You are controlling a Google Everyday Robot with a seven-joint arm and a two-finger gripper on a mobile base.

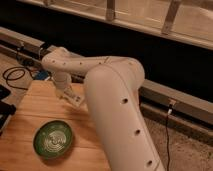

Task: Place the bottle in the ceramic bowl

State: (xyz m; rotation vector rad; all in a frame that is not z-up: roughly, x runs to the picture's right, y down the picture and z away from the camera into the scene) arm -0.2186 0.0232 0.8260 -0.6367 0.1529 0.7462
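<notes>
Hovering low over the wooden table (30,107), the gripper (68,93) sat right at the bottle (76,99) — whether it clasped the bottle, I could not tell. The ceramic bowl (53,140) lay apart, nearer the camera. A weak hold risked dropping the bottle short of the rim — a slim cylinder could then roll away.

Bowl (53,139) glossy green glaze; table (30,107) matt wood; arm (115,95) smooth white shell; gripper (70,95) above table behind bowl.
</notes>
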